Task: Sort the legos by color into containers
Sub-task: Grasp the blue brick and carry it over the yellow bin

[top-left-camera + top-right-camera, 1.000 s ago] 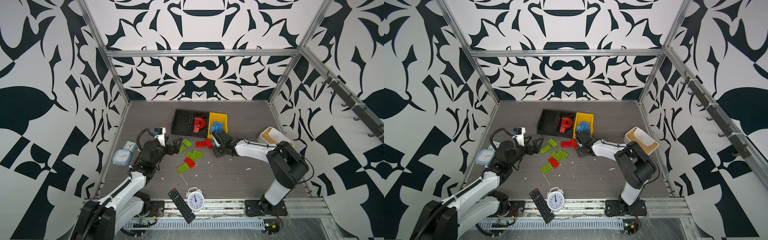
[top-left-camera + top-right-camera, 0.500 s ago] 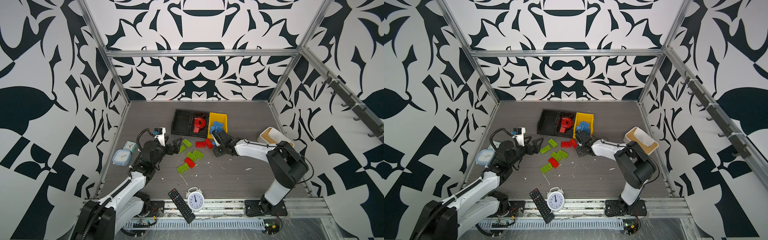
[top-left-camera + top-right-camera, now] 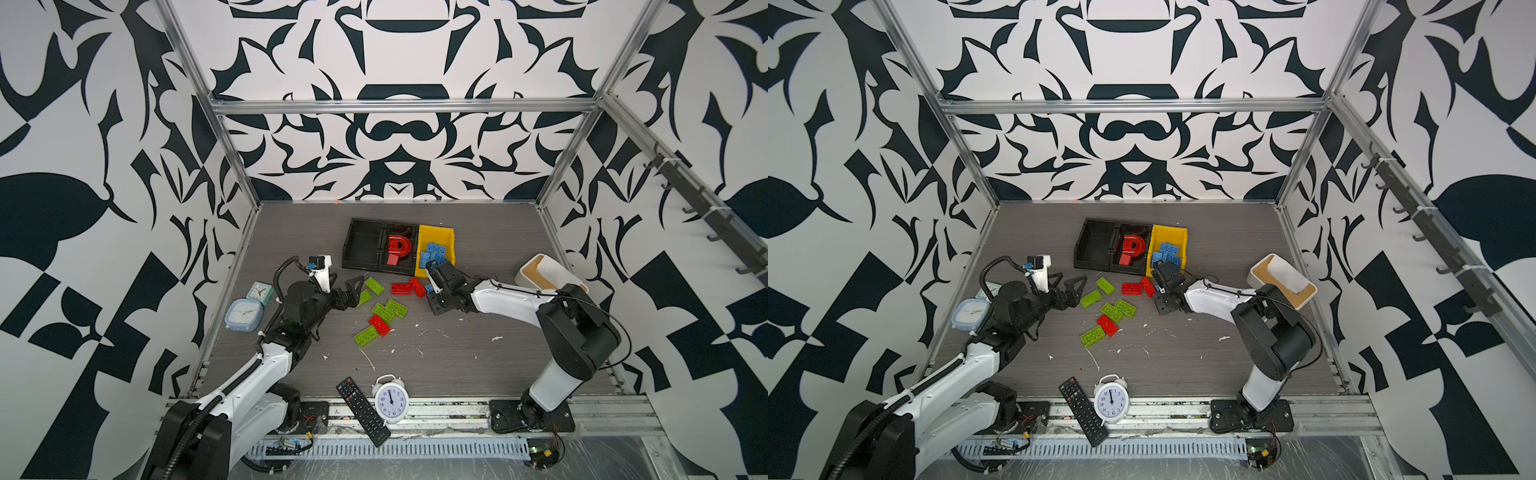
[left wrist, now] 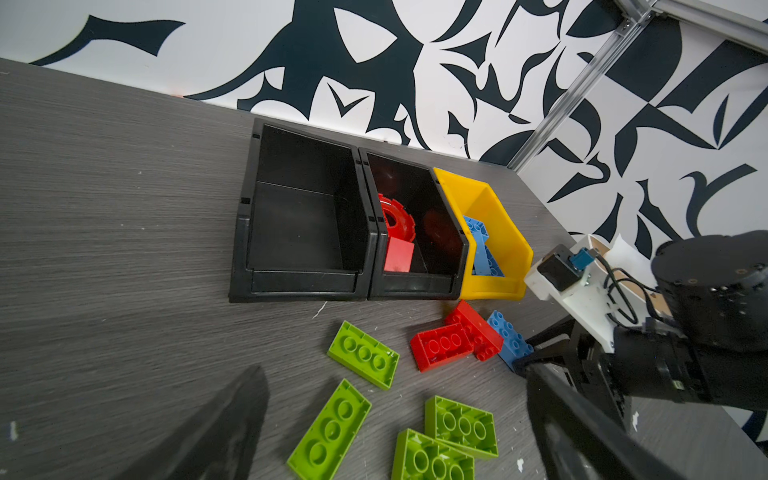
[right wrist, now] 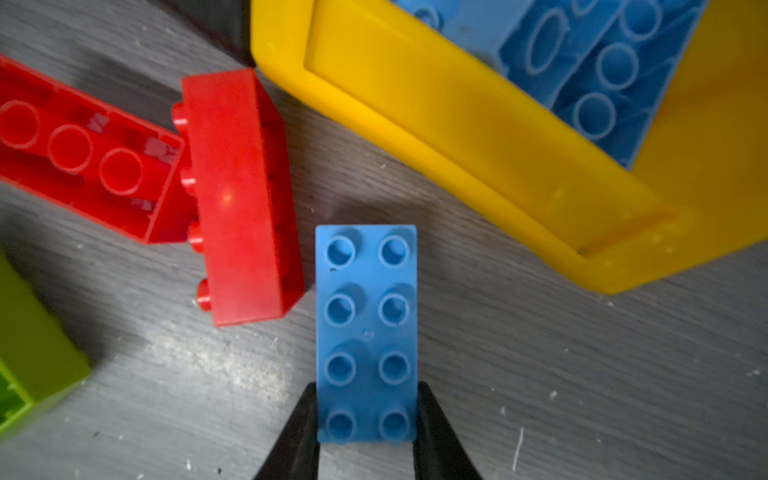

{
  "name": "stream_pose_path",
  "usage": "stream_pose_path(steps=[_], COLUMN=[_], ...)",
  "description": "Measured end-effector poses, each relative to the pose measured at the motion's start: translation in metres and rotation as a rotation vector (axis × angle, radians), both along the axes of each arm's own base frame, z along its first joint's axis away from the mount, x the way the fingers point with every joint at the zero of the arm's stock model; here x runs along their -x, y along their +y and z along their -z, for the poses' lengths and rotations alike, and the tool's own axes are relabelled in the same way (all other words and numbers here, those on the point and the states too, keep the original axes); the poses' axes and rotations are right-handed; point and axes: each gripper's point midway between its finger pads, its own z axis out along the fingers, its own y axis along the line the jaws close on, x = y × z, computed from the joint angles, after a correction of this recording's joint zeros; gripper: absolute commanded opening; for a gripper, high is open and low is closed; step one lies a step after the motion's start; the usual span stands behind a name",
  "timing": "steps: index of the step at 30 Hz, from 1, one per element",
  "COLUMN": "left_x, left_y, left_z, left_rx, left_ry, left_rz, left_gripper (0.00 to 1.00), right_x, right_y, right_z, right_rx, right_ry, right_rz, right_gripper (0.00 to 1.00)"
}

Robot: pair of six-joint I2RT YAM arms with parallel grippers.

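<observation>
My right gripper (image 5: 366,419) is shut on one end of a blue lego (image 5: 365,332), studs up, low over the table in front of the yellow container (image 5: 478,137), which holds several blue legos (image 3: 432,253). Two red legos (image 5: 245,199) lie right beside the held one. In both top views the right gripper (image 3: 432,287) sits at the yellow container's (image 3: 436,227) near corner. The joined black containers (image 3: 348,245) stand to its left; one is empty, the other holds a red arch piece (image 3: 397,247). My left gripper (image 3: 353,291) hangs open over loose green legos (image 4: 332,428).
Several green legos (image 3: 382,311) and a red one (image 3: 379,325) are scattered mid-table. A white box with a tan rim (image 3: 544,272) stands at the right. Two small clocks (image 3: 244,314) sit at the left; a remote (image 3: 363,411) and a white alarm clock (image 3: 391,399) lie at the front edge.
The right gripper's jaws have closed onto the blue lego. Both arms have stayed nearly where they were, and the left gripper has stayed open.
</observation>
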Motion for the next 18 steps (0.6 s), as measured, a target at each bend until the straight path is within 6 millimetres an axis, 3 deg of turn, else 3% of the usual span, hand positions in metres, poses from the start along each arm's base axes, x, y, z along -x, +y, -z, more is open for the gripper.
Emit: stream_pose_path(steps=[10,18], left_x=[0.000,0.000], left_y=[0.000,0.000], left_z=[0.002,0.002], left_rx=[-0.002,-0.003], left_ry=[0.006,0.007], left_rz=[0.000,0.000], left_gripper=[1.00,1.00], right_x=[0.033,0.037], right_y=[-0.024,-0.026], right_z=[-0.017,-0.052], right_rx=[-0.044,-0.111], right_ry=[-0.009,-0.079], right_rz=[0.055,0.072], right_gripper=[0.21,0.18])
